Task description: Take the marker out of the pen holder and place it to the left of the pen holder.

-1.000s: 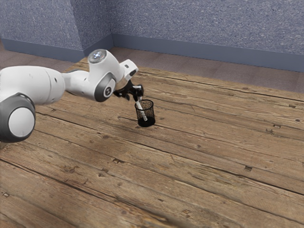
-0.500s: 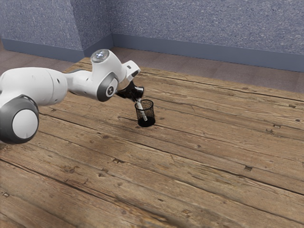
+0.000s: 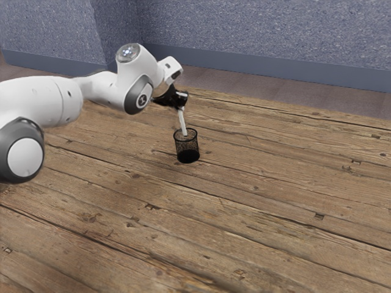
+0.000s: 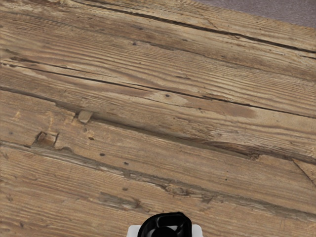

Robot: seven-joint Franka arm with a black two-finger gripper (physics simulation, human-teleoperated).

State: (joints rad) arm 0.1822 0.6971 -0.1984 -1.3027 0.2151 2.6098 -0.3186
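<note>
In the exterior view my black gripper (image 3: 180,106) is above the pen holder, shut on the upper end of the marker. The white marker (image 3: 183,122) hangs down from it, slightly tilted, its lower end at the holder's rim; I cannot tell whether the tip is just inside or above the opening. The pen holder (image 3: 187,155), a black mesh cup, stands upright on the table. A black rounded shape with pale pieces beside it (image 4: 165,228) shows at the wrist view's lower edge; what it is I cannot tell.
The wooden table (image 3: 256,201) spreads around the holder, with plank seams and small notches. Beyond its far edge are the floor and a blue-grey wall (image 3: 263,36). My arm reaches in from the exterior view's left.
My hand has risen and the marker has come up with it, its lower end going from the holder's bottom to about rim height. The holder has stayed in place.
</note>
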